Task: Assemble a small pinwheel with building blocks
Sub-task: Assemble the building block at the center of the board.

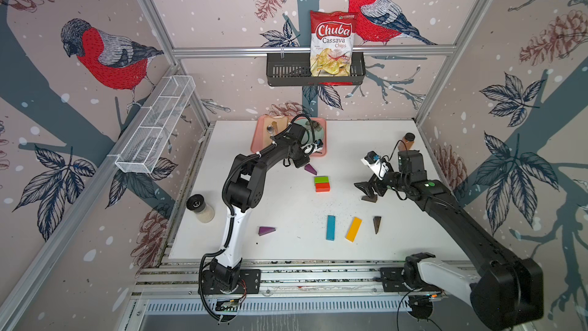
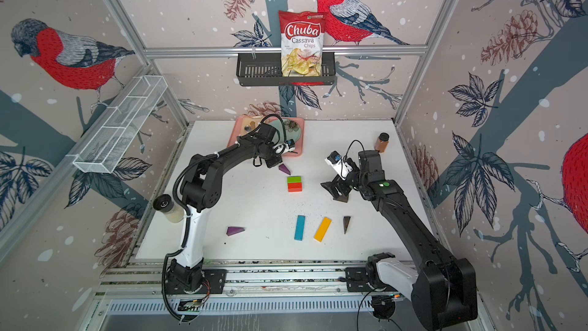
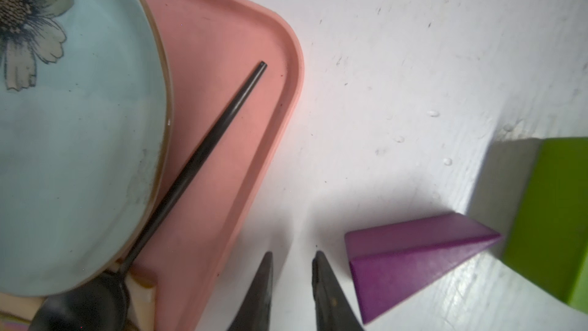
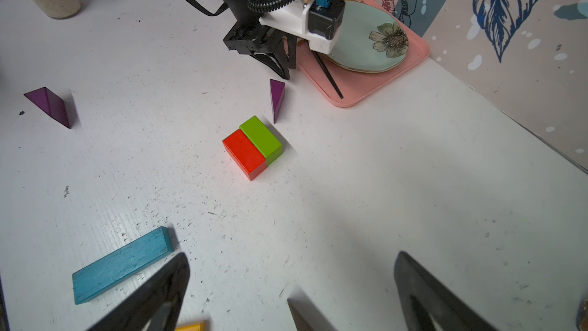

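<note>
On table: left gripper closed, empty, just behind red-green hub, beside purple wedge. Right gripper wide open, right of hub, over brown wedge. In front of hub: blue bar, yellow bar, loose.

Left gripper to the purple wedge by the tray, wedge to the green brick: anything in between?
Nothing visible. The left gripper, shut, sits beside the purple wedge with only bare table between. The wedge's tip points at the green brick with nothing between. The pink tray lies on the gripper's far side, off both paths.
</note>
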`<action>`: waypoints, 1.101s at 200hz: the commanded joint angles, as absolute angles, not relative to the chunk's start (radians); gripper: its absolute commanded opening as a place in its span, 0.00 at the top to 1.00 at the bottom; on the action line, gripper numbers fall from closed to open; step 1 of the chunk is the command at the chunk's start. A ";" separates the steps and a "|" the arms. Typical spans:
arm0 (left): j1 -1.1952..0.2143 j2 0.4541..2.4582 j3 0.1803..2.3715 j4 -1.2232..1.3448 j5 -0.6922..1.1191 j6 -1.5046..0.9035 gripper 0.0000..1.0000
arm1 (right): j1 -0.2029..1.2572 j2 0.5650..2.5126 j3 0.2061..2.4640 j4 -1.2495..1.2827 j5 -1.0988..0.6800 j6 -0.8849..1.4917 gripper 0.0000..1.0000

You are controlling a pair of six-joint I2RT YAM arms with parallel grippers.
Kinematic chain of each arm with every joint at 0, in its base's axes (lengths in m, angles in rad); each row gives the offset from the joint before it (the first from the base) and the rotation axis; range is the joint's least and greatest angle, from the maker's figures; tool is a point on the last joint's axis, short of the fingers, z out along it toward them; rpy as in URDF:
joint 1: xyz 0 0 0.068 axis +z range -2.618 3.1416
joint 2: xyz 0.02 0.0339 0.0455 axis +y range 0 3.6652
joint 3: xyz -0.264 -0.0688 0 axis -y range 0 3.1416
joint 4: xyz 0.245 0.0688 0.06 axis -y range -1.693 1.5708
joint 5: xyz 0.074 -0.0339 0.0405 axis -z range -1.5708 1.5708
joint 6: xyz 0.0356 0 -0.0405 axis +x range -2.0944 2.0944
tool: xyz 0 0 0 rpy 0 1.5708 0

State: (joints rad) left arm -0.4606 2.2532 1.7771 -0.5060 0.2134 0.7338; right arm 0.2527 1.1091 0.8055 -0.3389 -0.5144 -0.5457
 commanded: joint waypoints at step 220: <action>-0.481 2.273 1.808 -0.544 0.323 0.738 0.74 | 0.252 1.116 0.811 -0.348 -0.517 -0.546 0.00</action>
